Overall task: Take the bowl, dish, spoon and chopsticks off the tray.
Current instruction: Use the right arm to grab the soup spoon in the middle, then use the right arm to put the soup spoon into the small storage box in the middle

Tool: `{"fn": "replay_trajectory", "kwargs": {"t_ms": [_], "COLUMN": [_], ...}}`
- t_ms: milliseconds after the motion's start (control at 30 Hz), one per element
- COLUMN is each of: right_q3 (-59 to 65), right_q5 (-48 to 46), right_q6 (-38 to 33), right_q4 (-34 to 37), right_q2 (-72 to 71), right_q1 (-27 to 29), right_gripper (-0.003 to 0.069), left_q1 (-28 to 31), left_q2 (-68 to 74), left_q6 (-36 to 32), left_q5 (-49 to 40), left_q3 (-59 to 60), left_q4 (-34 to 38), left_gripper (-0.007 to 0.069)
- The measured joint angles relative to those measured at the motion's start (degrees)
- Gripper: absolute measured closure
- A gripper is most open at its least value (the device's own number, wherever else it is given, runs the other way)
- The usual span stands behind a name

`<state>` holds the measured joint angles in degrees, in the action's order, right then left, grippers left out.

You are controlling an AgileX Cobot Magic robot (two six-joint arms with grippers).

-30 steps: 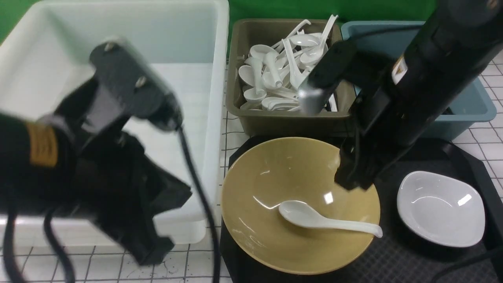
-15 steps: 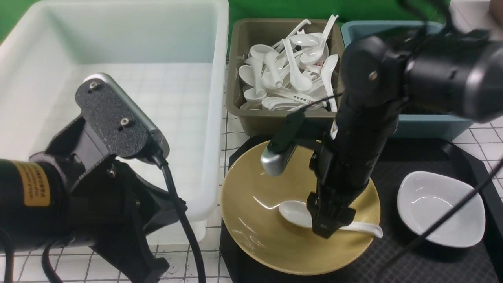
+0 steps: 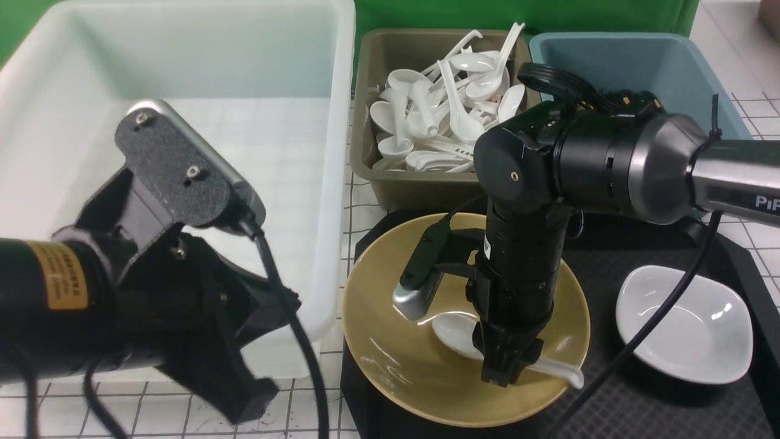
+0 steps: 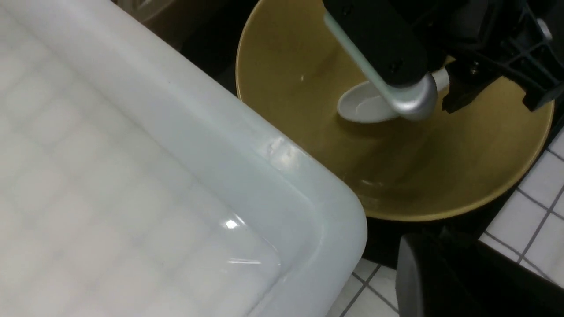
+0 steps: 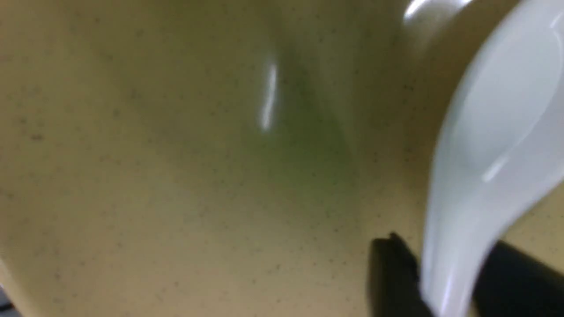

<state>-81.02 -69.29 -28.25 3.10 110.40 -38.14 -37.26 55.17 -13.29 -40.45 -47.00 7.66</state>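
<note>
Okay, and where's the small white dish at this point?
In the front view, the small white dish sits on the black tray, toward the robot's right, just beside the yellow bowl.

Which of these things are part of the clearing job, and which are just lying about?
Part of the job:
- yellow bowl
- white soup spoon in it
- small white dish
- black tray

Not named in the job:
- heap of white spoons
- large white bin
- olive bin
- blue bin
</note>
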Motion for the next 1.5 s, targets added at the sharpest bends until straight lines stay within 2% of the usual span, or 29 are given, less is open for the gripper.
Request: {"fn": "replay_trajectory", "kwargs": {"t_ms": [33,233,300,400,500,600,667,833,900,1000,1033,1100,1167,1233,1400,1500], "right_q3": [-0.3,-6.4,-12.3,-18.9,-23.8,-25.9,-26.6,-26.8,-26.8,-26.8,-26.8,-26.8,-26.8,-26.8,-26.8,-26.9], "right_q5": [-0.4,-0.5,-0.7,0.2,6.9,15.8,23.9,34.4,37.5,40.1,40.4,40.4,38.0,34.7,23.2,13.7], "right_q6": [0.3,1.4,3.2,5.4,9.4,15.3,19.5,23.1,24.4,26.6,27.2,27.6,28.3,28.3,22.3,18.5], "right_q4": [-0.1,-3.1,-7.1,-9.0,-9.7,-10.3,-10.7,-10.6,-10.6,-10.5,-10.5,-10.5,-10.5,-10.5,-10.4,-10.2], "right_q2": [0.0,0.0,0.0,0.0,0.0,0.0,1.0,5.6,8.4,11.8,12.5,12.6,11.4,10.2,3.3,-1.5], "right_q1": [0.0,0.0,0.2,1.8,4.9,8.0,10.6,13.1,13.9,14.7,14.9,14.9,15.1,15.1,15.1,15.1], "right_gripper": [0.0476,0.0474,0.0474,0.0474,0.0474,0.0474,0.0474,0.0467,0.0437,0.0344,0.03,0.028,0.0208,0.0198,0.0224,0.03], "left_q1": [0.0,0.3,2.7,8.0,14.0,17.6,18.1,17.2,16.7,16.1,16.1,16.1,16.1,16.1,16.0,14.9], "left_q2": [0.9,5.9,7.9,10.0,11.5,12.7,13.3,16.1,17.3,19.0,19.3,19.4,19.7,19.8,21.1,24.5], "left_q6": [1.1,3.1,3.7,4.1,3.0,1.3,0.3,-2.7,-3.9,-6.3,-6.9,-7.5,-8.3,-8.4,-9.0,-9.2], "left_q5": [1.6,7.6,7.8,8.0,9.0,9.5,9.3,8.2,7.4,5.7,5.2,4.7,3.4,2.4,-2.6,-6.7], "left_q3": [0.1,-0.8,-3.4,-8.0,-11.9,-13.3,-13.4,-13.4,-13.4,-13.4,-13.4,-13.4,-13.7,-14.5,-20.7,-26.7], "left_q4": [0.1,0.4,0.7,0.9,1.3,3.8,6.0,12.0,13.3,14.1,14.5,14.6,15.0,15.1,15.1,15.1], "left_gripper": [0.0639,0.0639,0.0639,0.0639,0.0639,0.0639,0.0639,0.0639,0.0639,0.0639,0.0639,0.0639,0.0639,0.0639,0.0639,0.0636]}}
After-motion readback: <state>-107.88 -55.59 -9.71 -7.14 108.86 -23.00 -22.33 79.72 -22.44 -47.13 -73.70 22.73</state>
